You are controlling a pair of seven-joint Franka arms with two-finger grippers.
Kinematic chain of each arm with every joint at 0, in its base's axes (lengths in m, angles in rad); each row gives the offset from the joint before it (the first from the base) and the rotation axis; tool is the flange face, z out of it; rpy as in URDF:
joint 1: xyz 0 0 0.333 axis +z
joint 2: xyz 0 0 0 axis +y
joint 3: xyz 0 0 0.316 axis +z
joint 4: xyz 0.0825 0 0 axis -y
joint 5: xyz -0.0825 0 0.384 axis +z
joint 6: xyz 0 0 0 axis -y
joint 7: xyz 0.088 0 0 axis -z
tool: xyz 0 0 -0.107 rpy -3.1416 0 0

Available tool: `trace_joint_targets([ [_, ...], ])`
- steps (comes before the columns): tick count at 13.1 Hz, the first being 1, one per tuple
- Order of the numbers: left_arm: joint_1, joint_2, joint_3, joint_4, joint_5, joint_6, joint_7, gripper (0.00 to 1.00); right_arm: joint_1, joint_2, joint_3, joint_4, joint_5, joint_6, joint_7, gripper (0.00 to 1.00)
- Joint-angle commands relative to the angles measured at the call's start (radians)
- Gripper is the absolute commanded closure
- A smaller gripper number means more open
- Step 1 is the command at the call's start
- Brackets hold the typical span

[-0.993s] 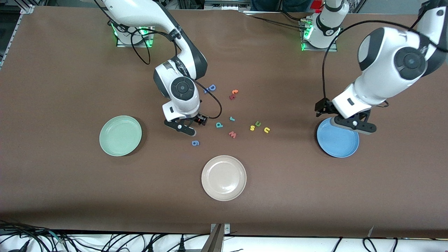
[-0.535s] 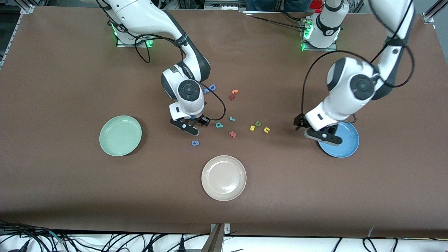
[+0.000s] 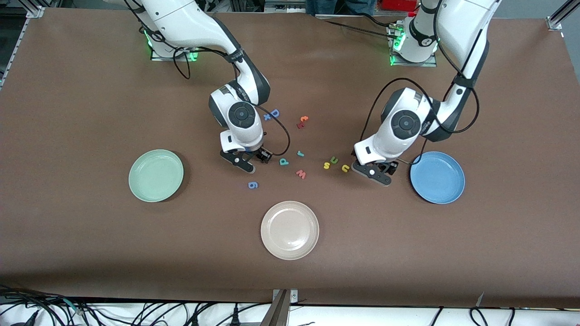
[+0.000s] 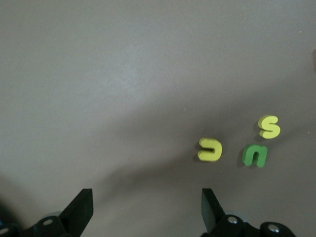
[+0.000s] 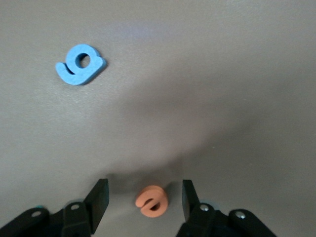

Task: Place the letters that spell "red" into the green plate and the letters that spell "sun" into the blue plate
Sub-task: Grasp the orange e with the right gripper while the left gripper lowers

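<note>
The orange "e" [image 5: 153,201] lies on the table between the open fingers of my right gripper [image 5: 144,185], with a gap on each side. In the front view that gripper [image 3: 247,162] hides the "e". The teal "d" [image 3: 283,161] and teal "r" [image 3: 300,154] lie beside it. The yellow "s" [image 3: 326,165], green "u" [image 3: 334,160] and yellow "n" [image 3: 345,168] sit together. My left gripper [image 3: 378,173] is low between the "n" [image 4: 210,149] and the blue plate [image 3: 437,177], open [image 4: 146,195] and empty. The green plate [image 3: 156,175] holds nothing.
A beige plate [image 3: 289,230] sits nearest the front camera. Loose letters not in the two words: a red "w" [image 3: 301,174], a blue "9" [image 3: 253,184], a blue "D" [image 3: 274,113] and an orange "t" [image 3: 303,119].
My left arm has swung from above the blue plate down toward the "s", "u", "n" group. My right gripper has shifted slightly and its fingers have narrowed around the "e".
</note>
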Motion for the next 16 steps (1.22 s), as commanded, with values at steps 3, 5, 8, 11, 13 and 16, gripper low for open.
trace_joint_targets([
  [3, -0.009, 0.085, 0.008, 0.045, 0.031, 0.095, -0.014, 0.10, 0.006, -0.012, 0.013, -0.051, 0.019, 0.059, 0.039, 0.35],
  [5, -0.025, 0.111, 0.010, 0.046, 0.031, 0.137, -0.065, 0.10, 0.006, -0.012, 0.012, -0.052, 0.019, 0.057, 0.040, 0.35],
  [8, -0.048, 0.139, 0.012, 0.079, 0.033, 0.149, -0.096, 0.10, 0.006, -0.017, 0.013, -0.068, 0.019, 0.056, 0.042, 0.43],
  [11, -0.054, 0.144, 0.012, 0.079, 0.034, 0.148, -0.096, 0.10, 0.006, -0.022, 0.018, -0.071, 0.019, 0.053, 0.071, 0.51],
  [13, -0.065, 0.145, 0.012, 0.074, 0.034, 0.148, -0.096, 0.10, 0.006, -0.022, 0.018, -0.071, 0.019, 0.051, 0.071, 0.71],
  [16, -0.080, 0.176, 0.015, 0.071, 0.034, 0.148, -0.097, 0.10, 0.000, -0.064, 0.012, -0.069, 0.019, 0.030, 0.037, 0.85],
])
